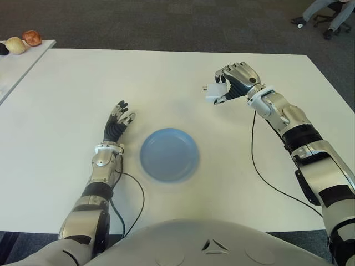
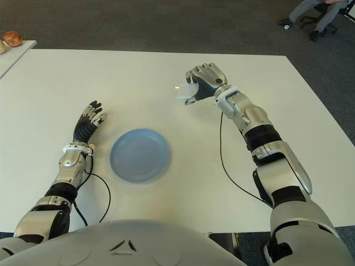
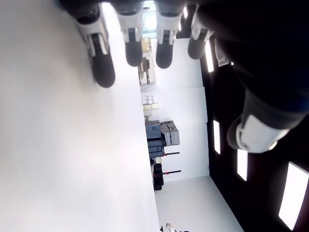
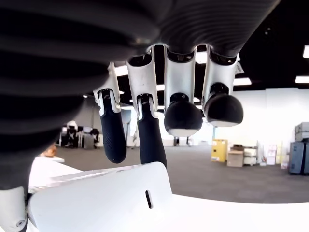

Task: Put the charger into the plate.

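charger (image 1: 215, 92) is up off the worktop (image 1: 66, 100), gripped in the right robot hand (image 1: 233, 83), fingers curled round the white block, beyond and to the right of the blue plate (image 1: 169, 154). carry step, i'd say. next it wants a swing in over the plate, then a lower and release. left robot hand (image 1: 117, 123) idles left of the plate, fingers stretched out, empty.
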